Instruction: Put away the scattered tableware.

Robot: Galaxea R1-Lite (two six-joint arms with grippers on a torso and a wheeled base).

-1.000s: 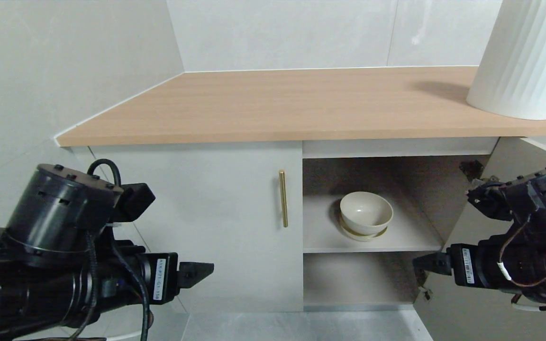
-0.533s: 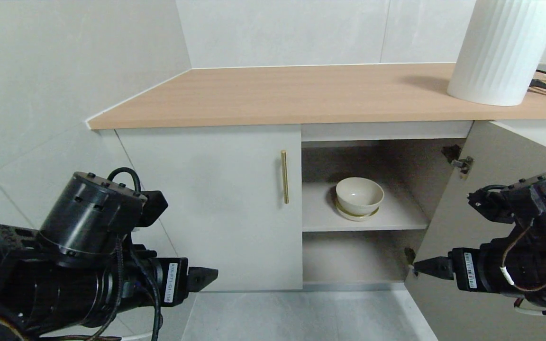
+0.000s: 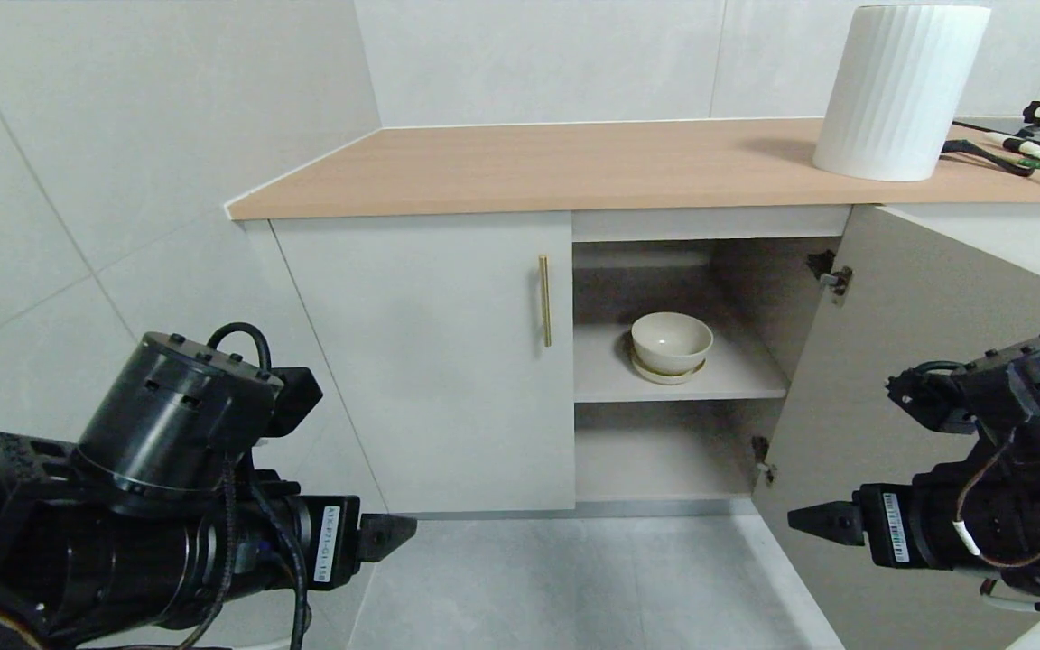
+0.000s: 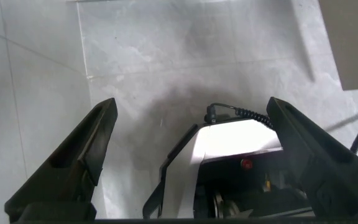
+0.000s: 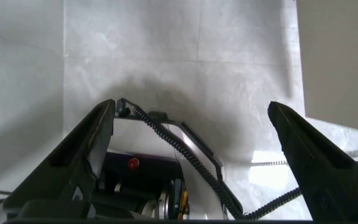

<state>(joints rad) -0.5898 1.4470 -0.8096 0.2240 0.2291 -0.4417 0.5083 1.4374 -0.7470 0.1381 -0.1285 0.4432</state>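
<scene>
Both arms low in front of cupboard. L gripper [image 4: 191,102] & R gripper [image 5: 192,107]: jaws spread wide, nothing in either. R arm hangs just beside the open cupboard door [image 3: 899,361]. A swing that way would prob. knock it, and it blocks reach from that side. Bowl [image 3: 672,339] sits on plate [image 3: 664,374], about mid upper shelf [image 3: 741,384]; a clumsy nudge could tip bowl off plate. L door [image 3: 430,361] shut. Up top, white vase [image 3: 895,90] toward counter [image 3: 529,167] R end, tools [image 3: 1026,149] past it by R edge.
</scene>
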